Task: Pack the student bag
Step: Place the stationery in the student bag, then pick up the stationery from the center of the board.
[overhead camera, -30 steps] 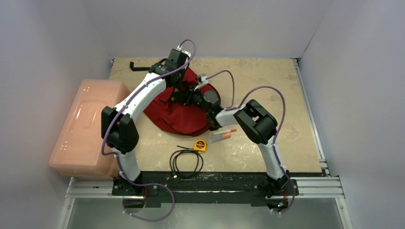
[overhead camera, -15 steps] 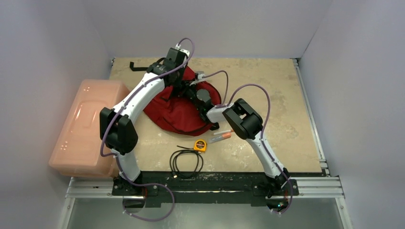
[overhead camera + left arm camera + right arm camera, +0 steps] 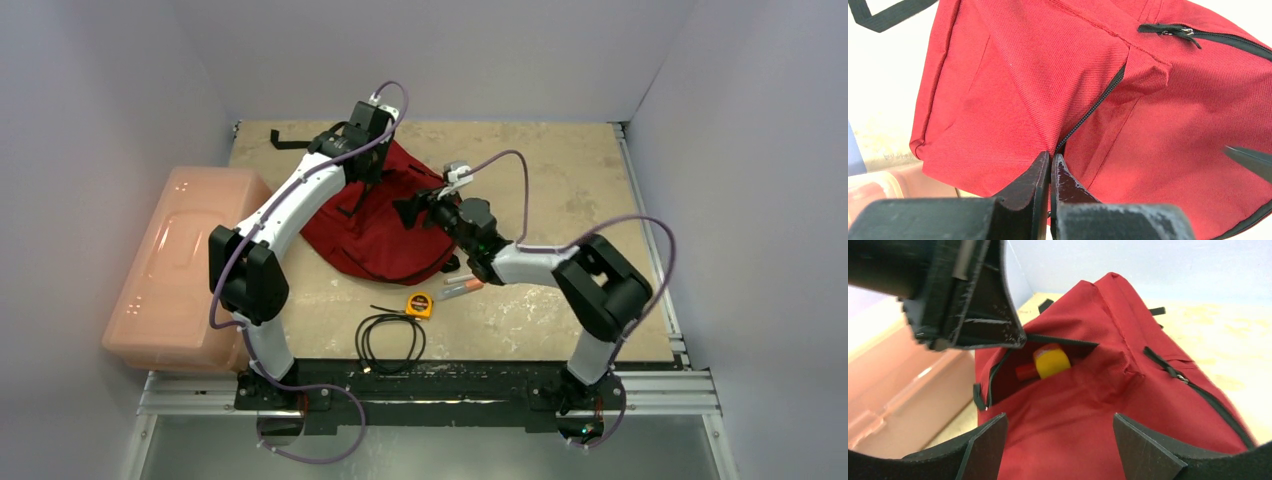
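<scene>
Student bag point(image 3: 372, 240) pinched at zip edge by L gripper point(image 3: 1050, 160) as before, R gripper point(image 3: 1060, 424) now wide, empty, pulled back, we see yellow-capped item point(image 3: 1051, 361) inside.

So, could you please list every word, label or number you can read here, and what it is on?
None can be read in any view.
Tape measure: label too small to read.
Markers: any print too small to read.
Yellow thing inside the backpack: blurred, no print made out.
The backpack itself shows no lettering.
</scene>
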